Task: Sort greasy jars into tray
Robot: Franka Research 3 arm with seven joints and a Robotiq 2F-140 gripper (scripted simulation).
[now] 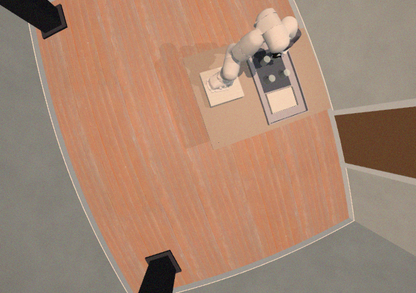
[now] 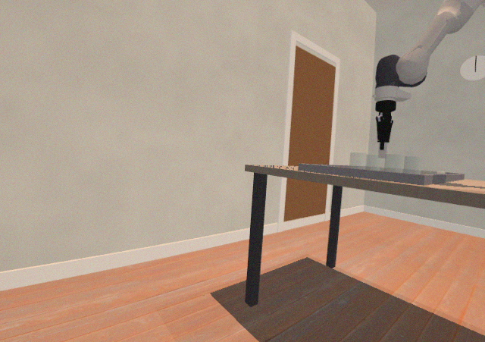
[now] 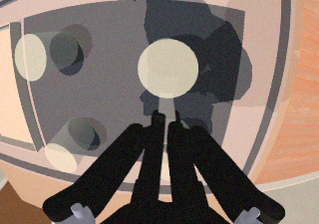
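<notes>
counting jars: four in the exterior view, three in the wrist view
jar (image 3: 167,69): below gripper (image 3: 166,119)
gripper: clenched, grasping nothing
mat (image 3: 120,88): partly shadowed
tray (image 1: 282,103): one

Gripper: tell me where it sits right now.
In the exterior view the gripper hangs shut just above the jars at the mat's far end, away from the tray.

Worktop (image 1: 234,125): arm base (image 1: 234,97) is set at one side, a frame (image 1: 303,98) beside it. Within the frame, drying mat (image 1: 277,82) and tray (image 1: 282,102) are placed end to end. Three jars (image 1: 272,78) (image 1: 286,72) (image 1: 266,58) are seen on the mat. The gripper (image 3: 165,119) is held above one jar (image 3: 167,68), fingers pressed together.
</notes>
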